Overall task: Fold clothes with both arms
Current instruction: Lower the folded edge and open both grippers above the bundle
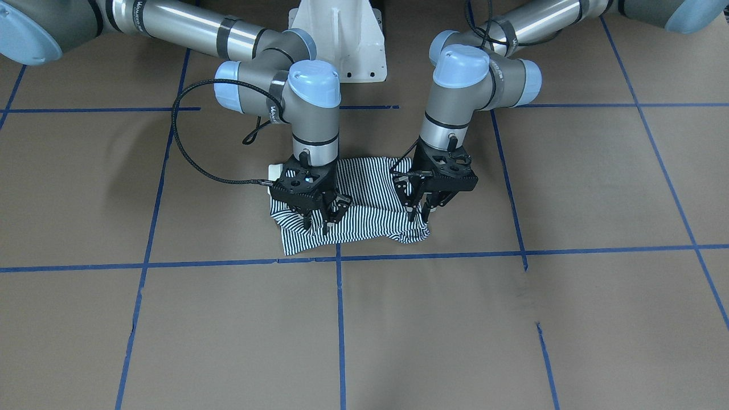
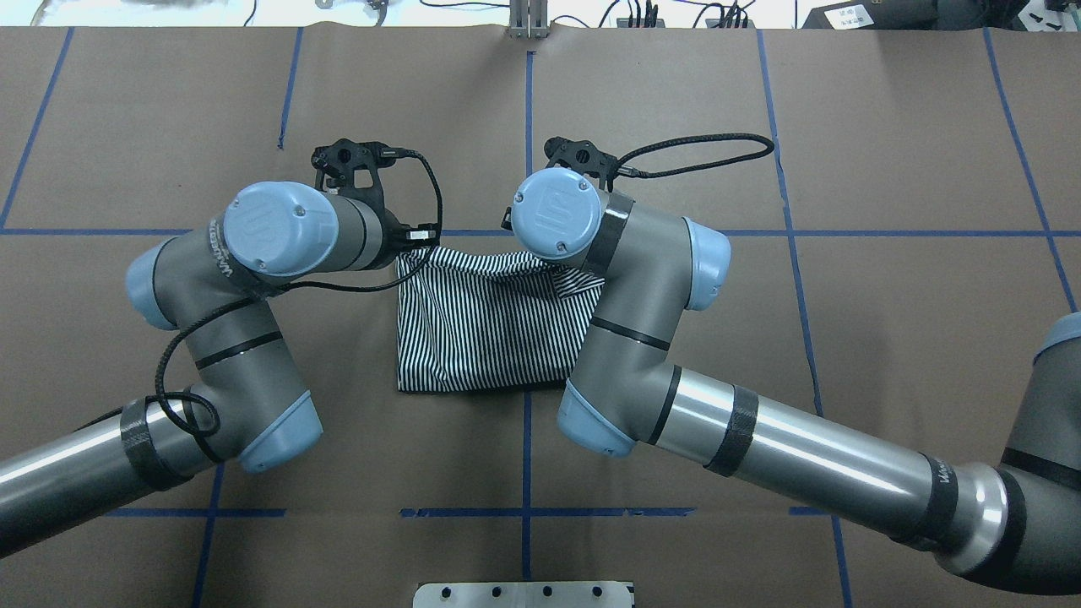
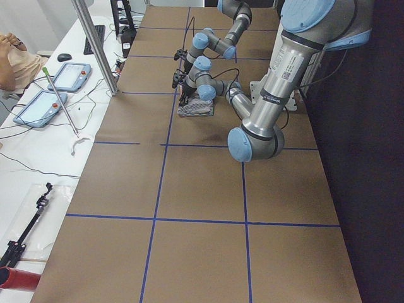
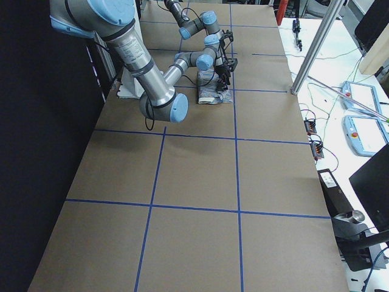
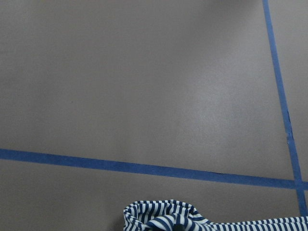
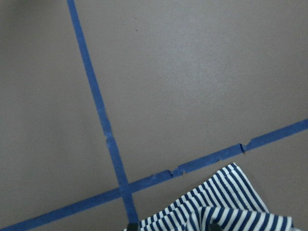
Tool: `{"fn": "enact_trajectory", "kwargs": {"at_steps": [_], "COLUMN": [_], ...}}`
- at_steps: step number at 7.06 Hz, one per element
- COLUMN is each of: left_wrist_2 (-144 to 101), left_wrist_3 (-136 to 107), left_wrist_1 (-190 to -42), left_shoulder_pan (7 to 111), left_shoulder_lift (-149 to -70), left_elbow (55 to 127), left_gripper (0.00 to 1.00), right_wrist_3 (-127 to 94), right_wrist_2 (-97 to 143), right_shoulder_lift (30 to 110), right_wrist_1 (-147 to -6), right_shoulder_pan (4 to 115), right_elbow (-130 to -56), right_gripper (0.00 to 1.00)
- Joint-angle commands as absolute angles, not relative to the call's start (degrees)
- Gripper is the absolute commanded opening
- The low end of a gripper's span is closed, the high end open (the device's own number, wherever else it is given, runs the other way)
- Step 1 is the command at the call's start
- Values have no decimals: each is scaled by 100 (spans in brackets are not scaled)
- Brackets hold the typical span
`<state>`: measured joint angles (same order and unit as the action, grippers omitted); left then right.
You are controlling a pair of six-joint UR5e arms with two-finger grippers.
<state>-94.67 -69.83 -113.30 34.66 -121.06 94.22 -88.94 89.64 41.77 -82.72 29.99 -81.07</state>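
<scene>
The navy-and-white striped shirt (image 1: 370, 208) lies folded into a rough rectangle at the table's middle (image 2: 481, 325), with a clean fold along its edge nearest the robot. Both grippers hang low over its far edge, where the cloth is rumpled. My left gripper (image 1: 421, 215) is over the far corner on my left, its fingers slightly apart. My right gripper (image 1: 326, 222) is over the other far corner, fingers splayed. The left wrist view shows a bunched striped edge (image 5: 163, 219) and the right wrist view shows a flat striped corner (image 6: 226, 202). In the overhead view the wrist hides only my right gripper's fingers.
The table is brown paper (image 1: 512, 319) gridded with blue tape lines (image 1: 339, 319). The white pedestal (image 1: 342, 40) stands behind the shirt. A side bench holds tablets (image 3: 47, 95) and cables, with a person's arm (image 3: 12, 60) at its far end.
</scene>
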Motion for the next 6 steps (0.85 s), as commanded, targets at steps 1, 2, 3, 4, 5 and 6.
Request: {"fn": "enact_trajectory", "kwargs": {"at_steps": [1, 2, 3, 4, 5, 6], "left_wrist_2": [-10369, -10371, -10371, -10362, -10362, -10362], "left_wrist_3": [-6139, -6004, -6003, -6003, -6020, -6038], "left_wrist_1": [-11329, -11312, -11312, -11312, -11312, -11320], "left_shoulder_pan": [3970, 4034, 4034, 4034, 4034, 4025], "left_shoulder_lift": [-12059, -12024, -12015, -12006, -12006, -12006], "left_elbow": [9562, 9554, 9554, 9554, 9554, 9562], "left_gripper": [100, 100, 100, 100, 100, 100], "right_wrist_3": [-8719, -8701, -8310, -7914, -7710, -7647], "right_wrist_2": [9360, 9343, 9230, 8994, 8896, 8816], "right_shoulder_lift": [4157, 4183, 4244, 4158, 4183, 4166], "right_wrist_1": [-8305, -8314, -8445, -8794, -8815, -8815], "right_shoulder_pan": [3059, 2893, 2613, 2428, 2382, 2382], "right_elbow": [-8357, -8358, -8341, -8297, -8166, -8061], "right_gripper": [100, 100, 100, 100, 100, 100]}}
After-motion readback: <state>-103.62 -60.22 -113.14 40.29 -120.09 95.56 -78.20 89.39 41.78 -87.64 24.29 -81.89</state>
